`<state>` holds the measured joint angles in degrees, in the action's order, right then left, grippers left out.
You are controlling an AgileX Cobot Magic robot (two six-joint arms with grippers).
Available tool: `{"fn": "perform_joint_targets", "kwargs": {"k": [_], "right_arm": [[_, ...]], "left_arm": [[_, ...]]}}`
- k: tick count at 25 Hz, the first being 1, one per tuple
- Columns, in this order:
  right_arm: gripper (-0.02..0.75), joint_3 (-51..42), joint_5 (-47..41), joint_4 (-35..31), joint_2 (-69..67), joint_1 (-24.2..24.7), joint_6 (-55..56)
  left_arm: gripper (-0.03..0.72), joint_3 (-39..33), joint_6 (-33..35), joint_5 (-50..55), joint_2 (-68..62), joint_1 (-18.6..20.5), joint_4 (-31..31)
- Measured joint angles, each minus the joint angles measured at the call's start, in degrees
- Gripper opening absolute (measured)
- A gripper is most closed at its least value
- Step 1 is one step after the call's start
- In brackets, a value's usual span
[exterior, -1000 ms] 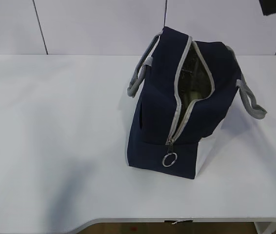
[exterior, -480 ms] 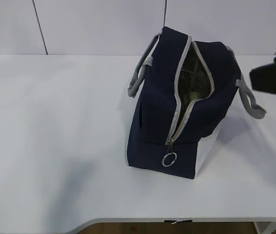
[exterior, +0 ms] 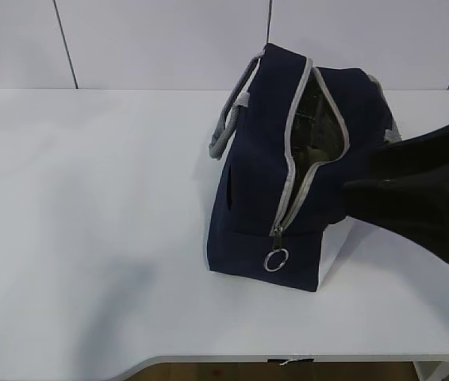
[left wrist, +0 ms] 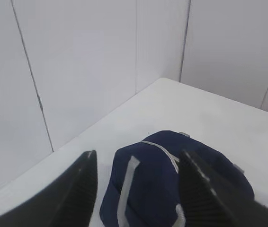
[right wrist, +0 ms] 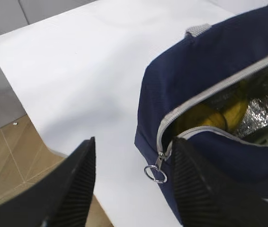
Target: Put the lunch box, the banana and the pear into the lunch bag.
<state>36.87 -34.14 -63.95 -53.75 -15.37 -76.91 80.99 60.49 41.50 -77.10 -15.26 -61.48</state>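
Your navy lunch bag (exterior: 256, 198) stands on the white table, its grey zipper open along the top, ring pull (exterior: 275, 259) hanging at the near end. Inside, against silver foil lining, you can see the yellow banana (right wrist: 205, 116); the rest is hidden.

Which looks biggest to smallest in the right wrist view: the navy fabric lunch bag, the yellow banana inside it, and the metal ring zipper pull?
1. Navy fabric lunch bag, largest by far.
2. Yellow banana, only partly visible through the opening.
3. Metal ring zipper pull, smallest.
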Motion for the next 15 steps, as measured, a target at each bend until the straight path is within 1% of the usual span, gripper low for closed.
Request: {"fn": "perform_joint_targets", "kwargs": {"k": [3,11,13,15], "right_arm": [[0.405,-1.44,0.51,-1.99,-1.05,0.00,-4.35],[0.403,-2.08,-1.72,-2.58,-11.53,0.00,-8.30],[0.403,-2.08,-1.87,-3.46,-14.62,0.00,-8.72],[0.403,-2.08,-2.10,-5.79,-17.38,0.00,-8.85]], "left_arm": [[0.415,0.00,0.00,-0.72,-0.24,0.00,0.00],[0.415,0.00,0.00,0.13,-1.80,0.00,0.69],[0.407,0.00,0.00,0.97,-2.54,0.00,1.47],[0.386,0.00,-0.04,1.73,-3.23,0.00,2.30]]}}
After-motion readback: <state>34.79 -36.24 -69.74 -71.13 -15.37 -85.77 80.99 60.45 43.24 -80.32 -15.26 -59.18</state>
